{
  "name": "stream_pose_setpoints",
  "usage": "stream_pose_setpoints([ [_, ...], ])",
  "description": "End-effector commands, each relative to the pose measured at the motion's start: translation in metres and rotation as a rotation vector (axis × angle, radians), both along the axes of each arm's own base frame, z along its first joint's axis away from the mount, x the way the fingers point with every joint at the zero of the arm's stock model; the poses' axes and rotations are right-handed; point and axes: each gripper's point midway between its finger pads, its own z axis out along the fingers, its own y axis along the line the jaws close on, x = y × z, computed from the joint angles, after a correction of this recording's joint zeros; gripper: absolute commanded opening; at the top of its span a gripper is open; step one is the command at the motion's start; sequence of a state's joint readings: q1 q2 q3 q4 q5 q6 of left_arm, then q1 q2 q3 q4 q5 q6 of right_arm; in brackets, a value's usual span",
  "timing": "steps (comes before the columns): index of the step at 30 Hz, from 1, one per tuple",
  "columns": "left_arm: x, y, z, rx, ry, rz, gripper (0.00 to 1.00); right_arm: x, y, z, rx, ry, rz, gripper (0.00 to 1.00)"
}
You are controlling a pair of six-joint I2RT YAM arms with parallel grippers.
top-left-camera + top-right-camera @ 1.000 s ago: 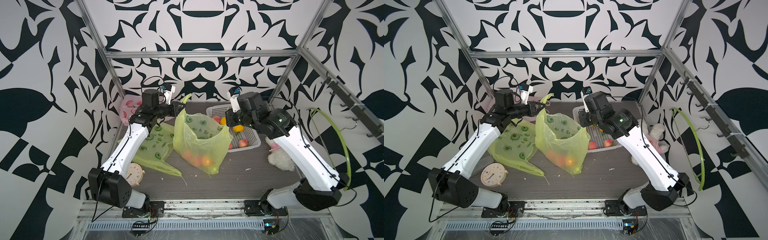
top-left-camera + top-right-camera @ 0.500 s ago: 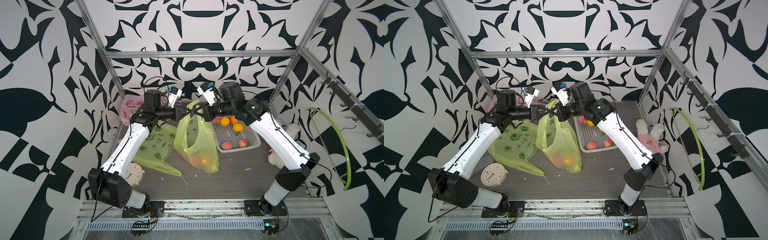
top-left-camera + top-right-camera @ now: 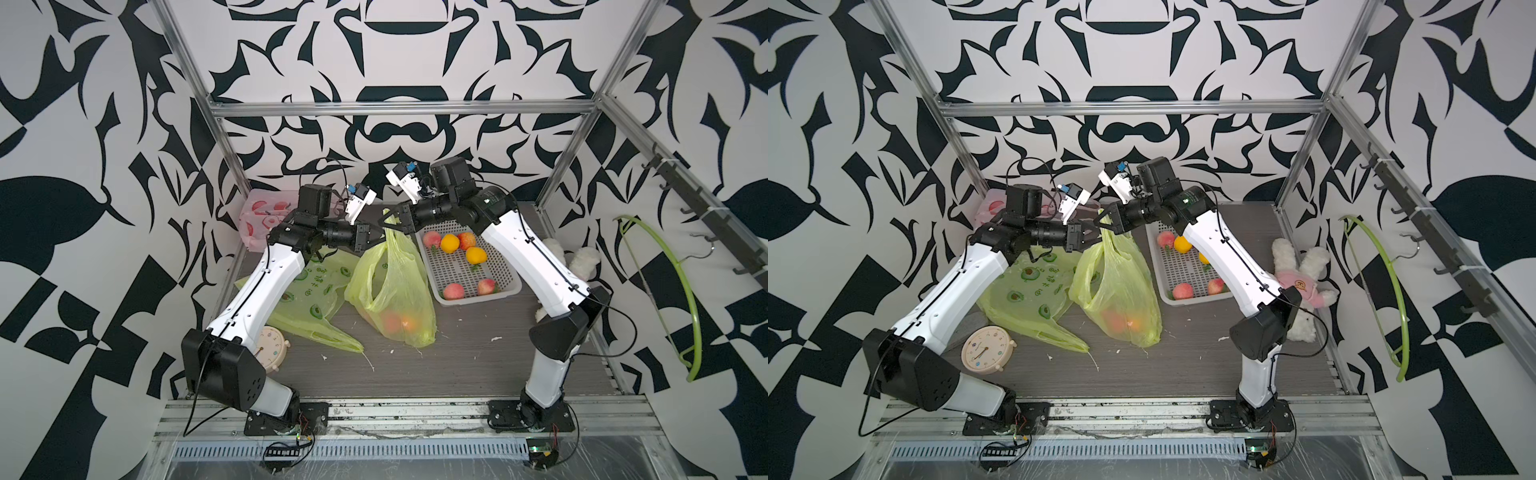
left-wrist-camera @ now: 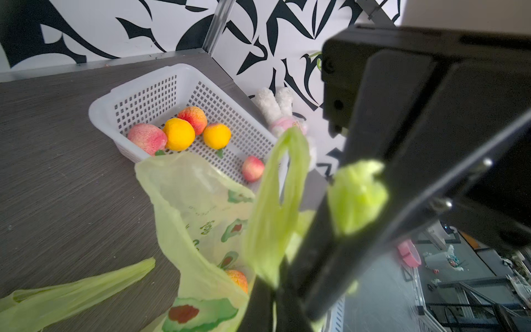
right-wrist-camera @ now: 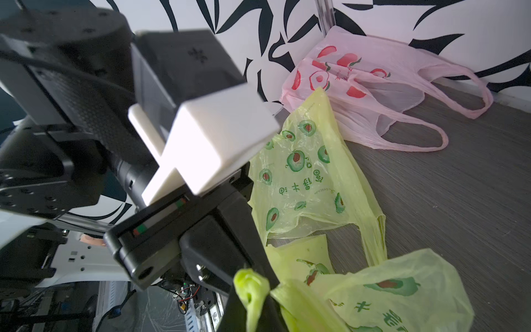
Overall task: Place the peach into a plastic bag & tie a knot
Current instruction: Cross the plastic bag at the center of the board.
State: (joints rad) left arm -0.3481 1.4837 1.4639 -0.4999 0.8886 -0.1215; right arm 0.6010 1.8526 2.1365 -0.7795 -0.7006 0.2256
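A yellow-green plastic bag (image 3: 390, 286) (image 3: 1117, 282) stands at mid-table, its top drawn up narrow. Through its film show a peach (image 3: 390, 322) (image 4: 238, 280) and an orange (image 3: 409, 323). My left gripper (image 3: 376, 240) (image 4: 273, 304) is shut on one bag handle (image 4: 275, 207). My right gripper (image 3: 388, 220) (image 5: 250, 319) is shut on the other handle (image 5: 251, 287), almost tip to tip with the left one above the bag. More peaches (image 3: 432, 239) lie in the white basket (image 3: 478, 300).
The basket also holds oranges (image 3: 449, 243). A second green bag (image 3: 311, 299) lies flat under my left arm, and a pink bag (image 3: 262, 216) sits in the back left corner. Also here: a clock (image 3: 272, 347) front left, a plush rabbit (image 3: 1300, 278) and a green hanger (image 3: 665, 291) at the right.
My right arm has swung left from over the basket to meet the left gripper. The bag's wide mouth has been drawn together into a narrow top. The left gripper shifted slightly right.
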Motion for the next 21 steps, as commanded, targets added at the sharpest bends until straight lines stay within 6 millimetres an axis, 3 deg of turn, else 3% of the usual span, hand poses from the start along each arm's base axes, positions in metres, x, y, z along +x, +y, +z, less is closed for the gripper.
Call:
stream_pose_setpoints([
  [1,-0.009,-0.004,0.008,-0.017,-0.009,-0.069,0.0,-0.009,-0.001,0.022,0.052,-0.005,0.06,0.0],
  [11,-0.009,-0.006,0.008,-0.011,0.004,-0.105,0.11,-0.005,-0.003,0.015,0.068,0.046,0.105,0.0],
  [17,-0.01,-0.007,0.008,-0.009,0.015,-0.119,0.4,-0.005,-0.006,0.01,0.067,0.066,0.131,0.0],
  [21,-0.013,-0.008,0.011,-0.029,0.022,-0.144,0.47,-0.007,-0.008,0.012,0.066,0.052,0.145,0.0],
])
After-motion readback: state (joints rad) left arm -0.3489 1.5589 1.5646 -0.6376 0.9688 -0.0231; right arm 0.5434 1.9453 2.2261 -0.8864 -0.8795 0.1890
